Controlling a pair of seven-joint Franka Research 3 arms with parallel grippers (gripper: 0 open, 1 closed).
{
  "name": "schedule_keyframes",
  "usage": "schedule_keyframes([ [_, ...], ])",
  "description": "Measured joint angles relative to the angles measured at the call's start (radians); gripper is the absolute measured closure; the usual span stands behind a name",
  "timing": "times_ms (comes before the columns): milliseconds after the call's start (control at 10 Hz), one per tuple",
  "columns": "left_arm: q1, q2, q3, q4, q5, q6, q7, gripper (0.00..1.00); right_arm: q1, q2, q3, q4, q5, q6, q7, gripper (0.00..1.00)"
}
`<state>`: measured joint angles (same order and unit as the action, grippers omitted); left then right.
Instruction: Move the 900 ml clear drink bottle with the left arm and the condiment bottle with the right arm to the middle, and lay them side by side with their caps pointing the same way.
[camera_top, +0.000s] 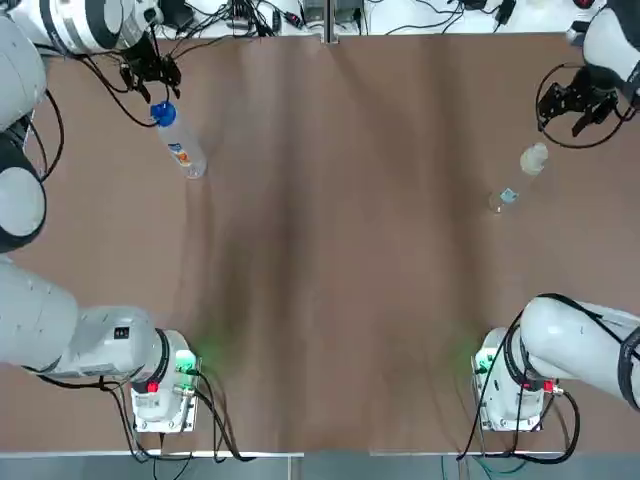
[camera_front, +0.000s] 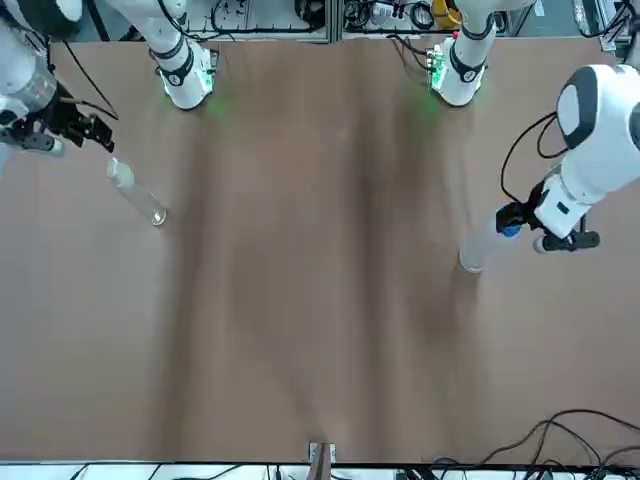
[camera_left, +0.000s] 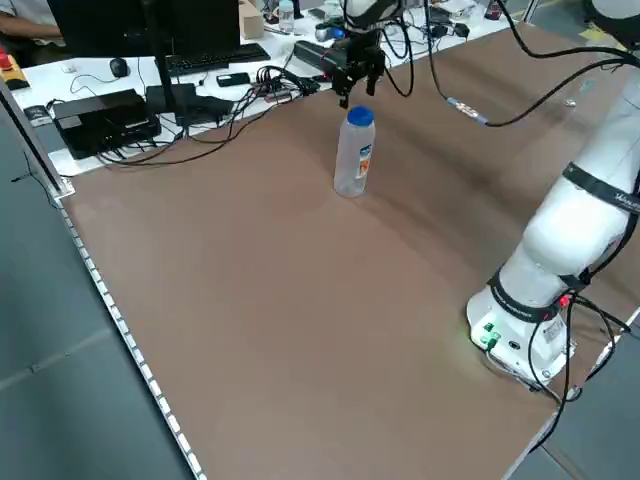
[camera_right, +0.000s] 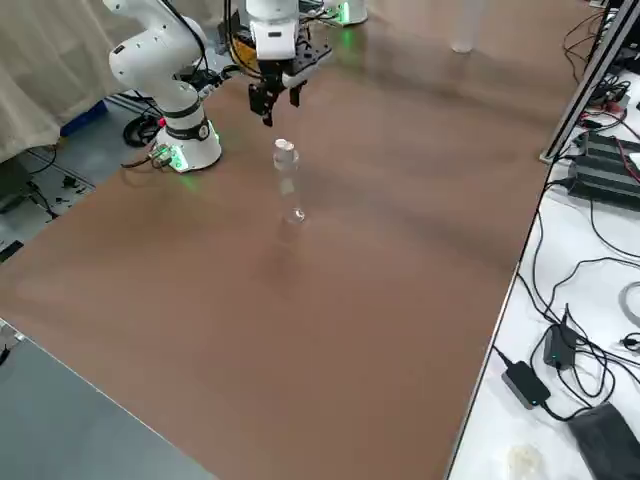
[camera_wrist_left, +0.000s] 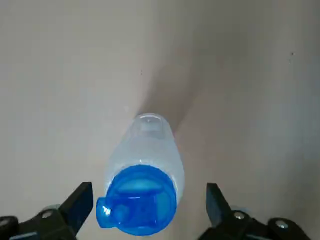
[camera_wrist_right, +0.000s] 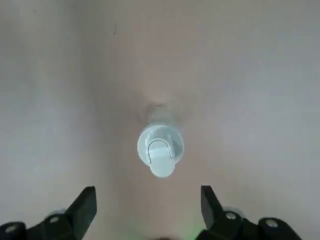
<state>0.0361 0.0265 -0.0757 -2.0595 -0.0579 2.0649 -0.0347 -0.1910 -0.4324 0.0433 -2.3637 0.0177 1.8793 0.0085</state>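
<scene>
Brown table (camera_top: 330, 250) holds both bottles upright and well apart: the drink bottle (camera_left: 354, 155), clear with a blue cap and a small label, stands at the far left. The condiment bottle (camera_right: 290, 182) stands at the far right, its see-through body hard to make out below a pale cap. Left gripper (camera_left: 355, 88) and right gripper (camera_right: 282, 108) each hang above their bottle's cap, fingers spread wide, gripping nothing.

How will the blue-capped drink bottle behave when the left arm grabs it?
Probably light: the drink bottle looks clear and empty. Tall, narrow and upright, so a nudge from the left pincer may tip it. Round body likely rolls once laid down.
</scene>
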Motion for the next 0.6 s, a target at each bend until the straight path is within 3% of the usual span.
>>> schedule_keyframes([
  [600, 0.014, -0.007, -0.001, -0.048, 0.0, 0.043, 0.051, 0.0, -0.015, 0.018, -0.004, -0.069, 0.0, 0.142, 0.0, 0.07],
])
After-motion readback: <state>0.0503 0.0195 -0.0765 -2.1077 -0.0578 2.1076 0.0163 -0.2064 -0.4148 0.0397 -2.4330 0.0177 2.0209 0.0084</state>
